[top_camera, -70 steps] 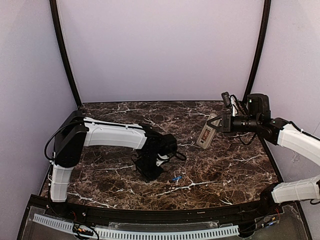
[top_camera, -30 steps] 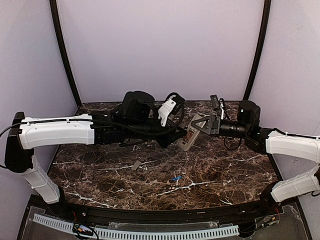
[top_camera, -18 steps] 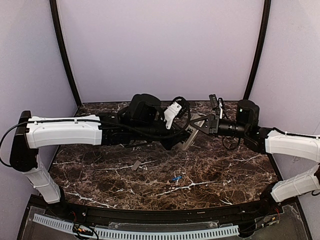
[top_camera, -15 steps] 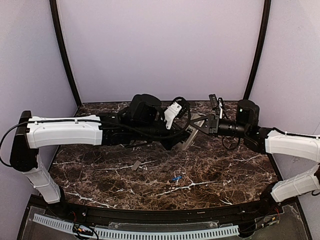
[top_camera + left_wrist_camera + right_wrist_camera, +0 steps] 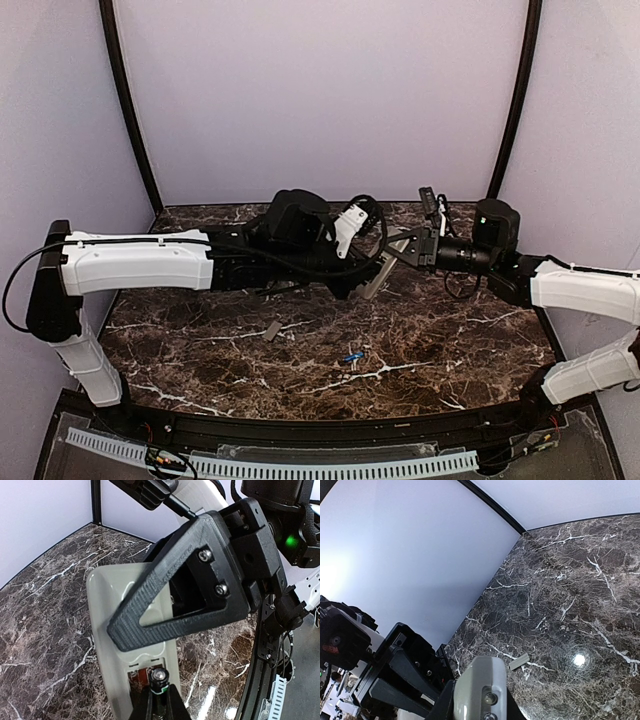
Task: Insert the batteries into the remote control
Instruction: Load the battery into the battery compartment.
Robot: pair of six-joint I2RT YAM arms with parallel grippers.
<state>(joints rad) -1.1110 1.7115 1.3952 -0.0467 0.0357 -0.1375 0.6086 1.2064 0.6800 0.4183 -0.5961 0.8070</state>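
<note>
Dark brown marble with white veins forms the tabletop (image 5: 450, 340), which is enclosed by plain lavender walls (image 5: 320, 100). Above the back middle of this surface, the remote control (image 5: 374, 280) is held off the table and tilted, clenched by the right gripper (image 5: 398, 255), which reaches in from the right. In the left wrist view, the remote's grey back is turned toward the camera, and one ribbed black triangular finger (image 5: 200, 590) of the right gripper is seen pressed across it.

The left arm is stretched across the table from the left, so that the left gripper (image 5: 159, 702) is brought up against the lower end of the remote. Its jaws are closed tightly on a battery (image 5: 159, 676), which is pinched end-on with its metallic tip pointed at the open battery recess (image 5: 137, 672). The tip is placed at the mouth of the recess; whether it touches the contacts inside cannot be told.

A second battery (image 5: 351, 356), wrapped in blue, is left lying on the marble nearer the front edge, well apart from both grippers. A small flat grey cover piece (image 5: 271, 331) is seen on the tabletop to its left, beneath the outstretched left arm.
</note>
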